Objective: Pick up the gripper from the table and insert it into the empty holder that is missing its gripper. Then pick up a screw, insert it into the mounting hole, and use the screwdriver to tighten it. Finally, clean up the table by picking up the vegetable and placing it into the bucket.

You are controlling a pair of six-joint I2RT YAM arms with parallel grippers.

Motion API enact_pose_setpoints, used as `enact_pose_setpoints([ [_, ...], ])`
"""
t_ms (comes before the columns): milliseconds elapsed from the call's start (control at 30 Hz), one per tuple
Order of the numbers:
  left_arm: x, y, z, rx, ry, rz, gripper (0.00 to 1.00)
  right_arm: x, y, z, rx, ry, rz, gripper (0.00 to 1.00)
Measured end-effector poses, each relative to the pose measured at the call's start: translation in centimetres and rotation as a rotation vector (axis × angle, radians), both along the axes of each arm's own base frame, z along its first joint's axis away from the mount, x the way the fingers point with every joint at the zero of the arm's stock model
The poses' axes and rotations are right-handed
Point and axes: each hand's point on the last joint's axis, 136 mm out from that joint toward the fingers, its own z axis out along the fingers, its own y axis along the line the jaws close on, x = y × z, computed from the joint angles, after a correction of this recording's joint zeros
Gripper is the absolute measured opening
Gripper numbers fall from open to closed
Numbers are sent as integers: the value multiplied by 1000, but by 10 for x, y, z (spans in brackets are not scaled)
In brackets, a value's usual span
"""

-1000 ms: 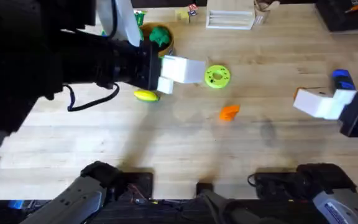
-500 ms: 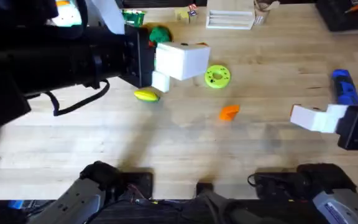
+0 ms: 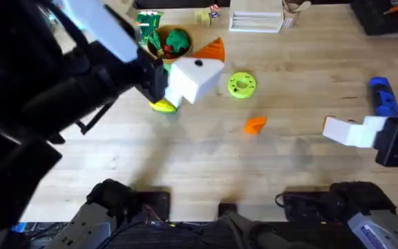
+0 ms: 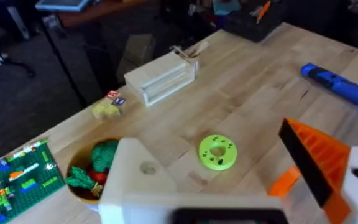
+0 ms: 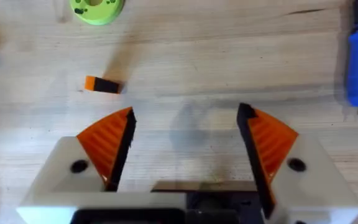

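The loose orange gripper (image 3: 255, 124) lies on the table mid-way between the arms, also in front of my right fingers (image 5: 101, 84). My left gripper (image 3: 209, 63) hangs raised over the far left, open; one finger has an orange pad (image 4: 319, 158), the other is the bare white holder (image 4: 135, 183) with a round hole on top. My right gripper (image 5: 188, 140) stands open low at the right, empty. The blue screwdriver (image 3: 384, 97) lies beyond it. The yellow vegetable (image 3: 161, 106) peeks out under the left holder. The bucket (image 3: 185, 52) holds green and red toys.
A lime-green disc (image 3: 240, 84) with dark specks lies between the bucket and the loose gripper. A white slatted rack (image 3: 256, 22) and small blocks sit at the far edge. A green brick plate (image 4: 20, 180) lies left of the bucket.
My left arm has risen and twisted, so its white holder tilted and the orange pad came into sight. The right gripper slid a little nearer a second ago, then stayed.
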Motion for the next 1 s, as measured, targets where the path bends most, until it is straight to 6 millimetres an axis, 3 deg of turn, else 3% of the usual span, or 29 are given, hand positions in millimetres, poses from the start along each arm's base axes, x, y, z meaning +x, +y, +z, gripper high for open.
enact_pose_setpoints([
  [267,-29,14,-54,-40,-166,4,993,0,0,0,0,0,0,991],
  [500,-43,21,-101,-81,-226,15,992,0,0,0,0,0,0,988],
  [1000,-39,17,-157,-120,-182,9,993,0,0,0,0,0,0,991],
])
